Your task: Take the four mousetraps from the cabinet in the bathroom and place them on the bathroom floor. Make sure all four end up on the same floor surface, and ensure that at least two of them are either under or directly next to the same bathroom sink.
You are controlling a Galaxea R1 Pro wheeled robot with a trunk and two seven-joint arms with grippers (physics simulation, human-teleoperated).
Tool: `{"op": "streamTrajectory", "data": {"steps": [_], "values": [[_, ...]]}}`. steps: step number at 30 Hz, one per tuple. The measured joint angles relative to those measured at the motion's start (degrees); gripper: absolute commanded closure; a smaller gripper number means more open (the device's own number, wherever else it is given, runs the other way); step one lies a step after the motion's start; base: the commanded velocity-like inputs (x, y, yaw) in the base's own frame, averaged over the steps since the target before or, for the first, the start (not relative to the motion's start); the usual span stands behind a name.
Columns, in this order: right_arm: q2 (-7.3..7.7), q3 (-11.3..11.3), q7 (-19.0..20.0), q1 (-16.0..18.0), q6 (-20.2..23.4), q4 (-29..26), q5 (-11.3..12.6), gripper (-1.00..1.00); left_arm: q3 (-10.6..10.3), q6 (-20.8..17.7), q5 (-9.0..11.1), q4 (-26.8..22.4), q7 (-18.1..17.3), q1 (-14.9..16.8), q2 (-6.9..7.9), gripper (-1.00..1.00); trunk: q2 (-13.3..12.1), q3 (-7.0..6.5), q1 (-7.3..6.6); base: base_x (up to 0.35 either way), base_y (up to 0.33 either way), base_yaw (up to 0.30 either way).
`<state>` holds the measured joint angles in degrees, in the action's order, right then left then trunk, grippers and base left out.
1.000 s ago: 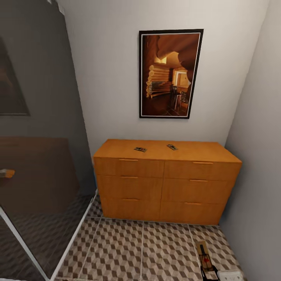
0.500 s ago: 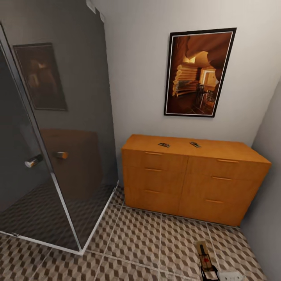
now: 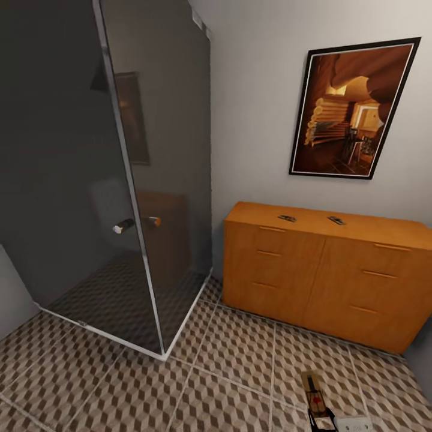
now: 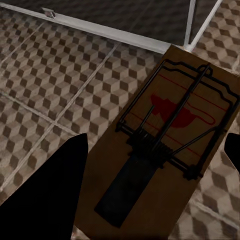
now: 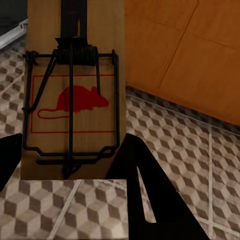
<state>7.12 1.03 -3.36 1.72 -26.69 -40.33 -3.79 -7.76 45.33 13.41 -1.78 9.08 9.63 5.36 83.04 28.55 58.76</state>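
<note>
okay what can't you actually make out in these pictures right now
- The two mousetraps on the cabinet: one and the other are too small in the head view to show their wire parts.
- The gripper at the head view's lower edge: partly cut off there.
- Mousetrap in the left wrist view, mousetrap in the right: dark jaws cover their edges, so the grip is unclear.
- Shower interior: hidden behind dark glass.

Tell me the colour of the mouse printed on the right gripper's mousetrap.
Red, on the mousetrap; clearest in the right wrist view.
</note>
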Motion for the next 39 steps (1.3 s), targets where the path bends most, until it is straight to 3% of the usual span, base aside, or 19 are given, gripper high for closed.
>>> {"op": "streamTrajectory", "data": {"steps": [39], "values": [[0.00,0.0,0.0,0.0,0.0,0.1,0.0,1.00,0.0,0.0,0.0,0.6,0.0,0.0,0.00,1.00,0.0,1.27,0.00,-0.260,0.177,0.270]]}}
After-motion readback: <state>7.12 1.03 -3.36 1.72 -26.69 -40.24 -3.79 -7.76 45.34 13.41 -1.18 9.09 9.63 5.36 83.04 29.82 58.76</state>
